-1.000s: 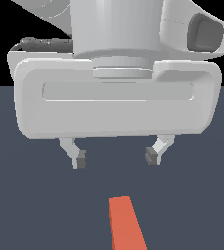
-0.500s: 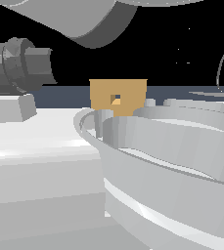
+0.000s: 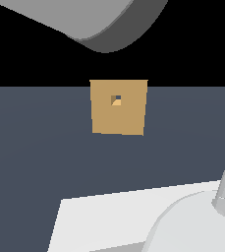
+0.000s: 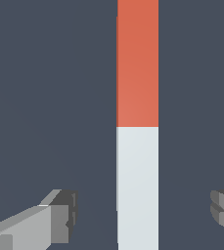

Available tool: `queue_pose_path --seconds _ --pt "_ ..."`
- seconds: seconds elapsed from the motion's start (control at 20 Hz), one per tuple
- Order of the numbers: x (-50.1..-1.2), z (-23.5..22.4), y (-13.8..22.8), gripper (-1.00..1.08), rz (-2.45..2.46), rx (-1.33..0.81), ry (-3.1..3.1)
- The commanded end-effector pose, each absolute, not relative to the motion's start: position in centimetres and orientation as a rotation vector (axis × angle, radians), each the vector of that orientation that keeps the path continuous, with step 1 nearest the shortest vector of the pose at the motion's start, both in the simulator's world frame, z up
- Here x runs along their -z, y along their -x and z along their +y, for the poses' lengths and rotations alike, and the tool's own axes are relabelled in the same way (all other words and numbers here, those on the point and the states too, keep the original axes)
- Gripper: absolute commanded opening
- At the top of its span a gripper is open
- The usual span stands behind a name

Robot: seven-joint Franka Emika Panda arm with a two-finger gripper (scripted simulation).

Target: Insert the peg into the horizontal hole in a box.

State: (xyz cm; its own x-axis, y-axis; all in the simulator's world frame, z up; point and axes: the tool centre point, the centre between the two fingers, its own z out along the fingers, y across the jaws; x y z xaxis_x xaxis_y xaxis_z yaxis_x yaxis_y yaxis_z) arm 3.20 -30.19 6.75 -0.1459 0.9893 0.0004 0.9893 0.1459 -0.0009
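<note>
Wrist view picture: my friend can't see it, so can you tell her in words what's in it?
A long thin peg, orange-red on one half and pale grey-white on the other, lies on a dark grey floor. The robot's open gripper hangs above it, one grey finger on each side of the white half, neither touching it.

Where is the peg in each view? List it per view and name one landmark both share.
Exterior view: the peg is not in it; only the box with its hole shows.
Wrist view: the peg runs lengthwise between the open gripper fingers, untouched.
Shared landmark: the dark blue-grey floor.
</note>
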Motion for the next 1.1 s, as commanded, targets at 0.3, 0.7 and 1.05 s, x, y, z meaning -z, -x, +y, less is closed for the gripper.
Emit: queue_pose_path --seconds 0.3,0.7,1.05 --pt "-6.5 -30.6 -3.4 1.00 -2.380 -0.001 2.050" --pt "-2.9 -30.6 -3.3 1.00 -2.380 0.000 2.050" --pt "-1.6 -30.7 -3.5 1.00 -2.381 0.000 2.049"
